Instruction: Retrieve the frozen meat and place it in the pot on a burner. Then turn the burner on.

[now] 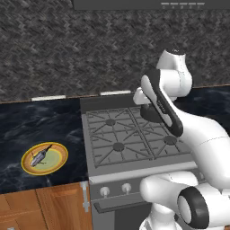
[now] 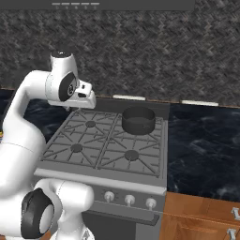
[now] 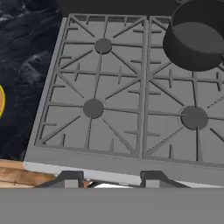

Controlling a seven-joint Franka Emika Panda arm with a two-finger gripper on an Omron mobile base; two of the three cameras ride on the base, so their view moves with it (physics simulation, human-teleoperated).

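The frozen meat (image 1: 41,156) lies on the yellow-rimmed green plate (image 1: 57,161) at the lower left of the left base view, on the dark marbled counter (image 1: 40,126) well to the left of the stove (image 1: 130,134). The pot (image 2: 138,120) stands on the back right grate section, right of centre in the right base view and at the upper right of the hand view, open-topped and upright. Three burner caps show in the hand view, among them the front left burner (image 3: 93,108) near the middle of that frame. The gripper (image 3: 108,179) hangs above the stove's front edge, its two dark finger tips (image 3: 69,179) standing well apart at the bottom of the hand view with nothing between them
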